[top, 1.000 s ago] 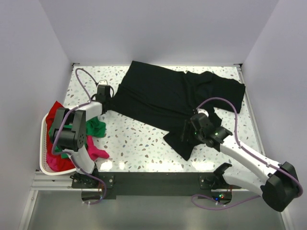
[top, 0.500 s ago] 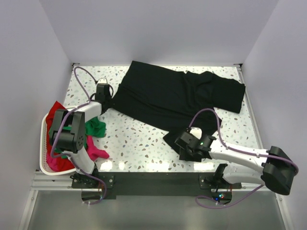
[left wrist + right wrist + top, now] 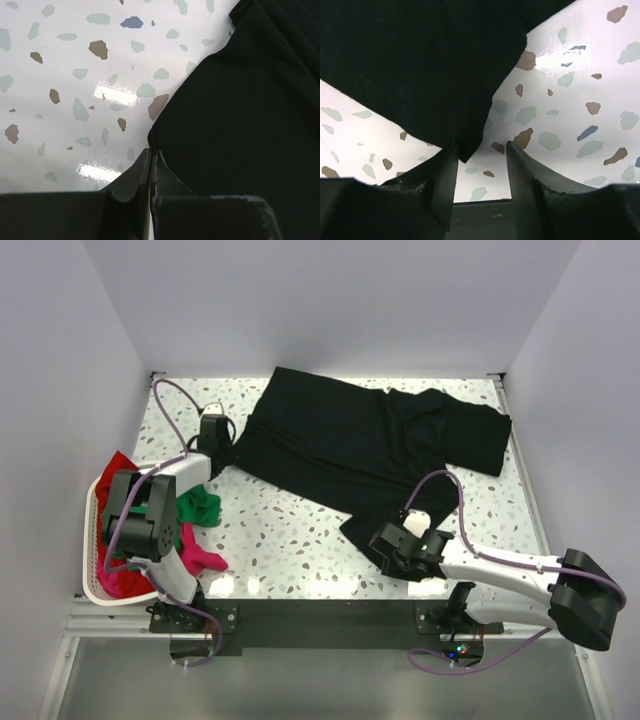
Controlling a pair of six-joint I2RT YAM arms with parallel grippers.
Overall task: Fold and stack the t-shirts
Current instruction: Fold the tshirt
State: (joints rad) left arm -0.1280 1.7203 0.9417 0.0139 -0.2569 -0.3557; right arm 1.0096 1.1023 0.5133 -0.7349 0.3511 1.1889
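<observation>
At the left edge, a white plastic basket (image 3: 88, 540) is seen holding a red cloth t-shirt (image 3: 120, 468). A bright green cloth t-shirt (image 3: 200, 505) and a magenta cloth t-shirt (image 3: 203, 558) spill from it onto the white speckled counter (image 3: 280, 530); none of these is folded yet. The left gripper (image 3: 151, 172) is clamped together on the left edge of the black short-sleeved cloth t-shirt (image 3: 370, 445), which is spread flat across the middle and far right of the counter. Near the front, the right gripper (image 3: 480, 150) is held low with its jaws apart, and the shirt's near corner lies between them, not pinched. The step in hand is judged to be the securing of two points for a first fold. Next, the right jaws would need to be closed on that corner, and both held points carried across the cloth together.
</observation>
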